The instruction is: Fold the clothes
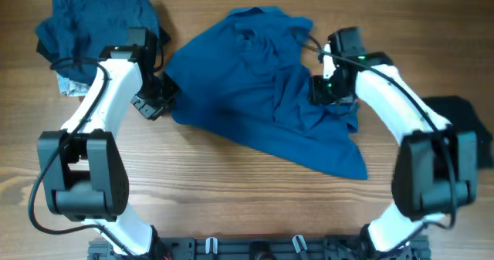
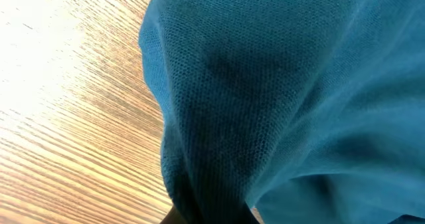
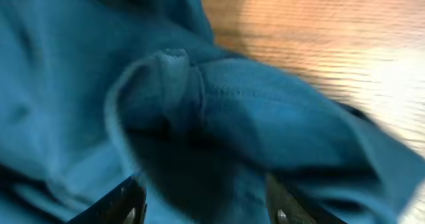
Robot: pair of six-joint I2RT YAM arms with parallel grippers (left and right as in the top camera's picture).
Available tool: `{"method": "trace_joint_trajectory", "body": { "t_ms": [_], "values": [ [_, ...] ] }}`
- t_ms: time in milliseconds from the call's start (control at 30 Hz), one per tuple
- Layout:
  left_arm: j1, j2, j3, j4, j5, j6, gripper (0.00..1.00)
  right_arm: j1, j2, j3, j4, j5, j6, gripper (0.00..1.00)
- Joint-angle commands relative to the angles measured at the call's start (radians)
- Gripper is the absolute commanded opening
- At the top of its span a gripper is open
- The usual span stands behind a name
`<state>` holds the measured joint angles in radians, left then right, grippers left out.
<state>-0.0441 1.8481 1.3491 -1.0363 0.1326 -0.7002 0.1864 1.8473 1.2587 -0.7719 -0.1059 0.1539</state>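
Shirt (image 1: 262, 98): blue, crumpled in the middle of the tabletop (image 1: 231, 183), with one corner toward the near right.
Left pincer (image 1: 158, 98): together, clamped on the shirt's border at the side of the left edge.
Right pincer (image 1: 328, 90): jaws apart, with a shirt fold between them.
Navy clothes (image 1: 100, 21): a heap at the far left corner.
Black garment (image 1: 463, 125): at the right edge.
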Motion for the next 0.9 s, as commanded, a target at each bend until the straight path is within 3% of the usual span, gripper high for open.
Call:
{"method": "trace_joint_trajectory", "body": {
  "t_ms": [0,200,500,700,867],
  "values": [
    [-0.005,-0.014,-0.004,0.0,0.005,0.016,0.04,0.011,0.065,-0.009,0.02,-0.014,-0.027,0.54],
    [-0.005,-0.014,-0.004,-0.002,0.006,0.016,0.04,0.006,0.079,-0.008,0.128,0.123,0.047,0.06],
    [-0.052,-0.014,-0.004,-0.016,0.061,0.016,0.04,-0.166,0.079,0.011,0.305,0.26,0.134,0.04],
    [-0.134,-0.014,-0.004,-0.015,0.06,0.016,0.04,-0.373,0.079,0.126,0.287,0.259,0.126,0.04],
    [-0.174,-0.014,-0.004,-0.016,0.057,0.016,0.04,-0.457,0.079,0.232,0.241,0.256,0.105,0.04]
  ]
}}
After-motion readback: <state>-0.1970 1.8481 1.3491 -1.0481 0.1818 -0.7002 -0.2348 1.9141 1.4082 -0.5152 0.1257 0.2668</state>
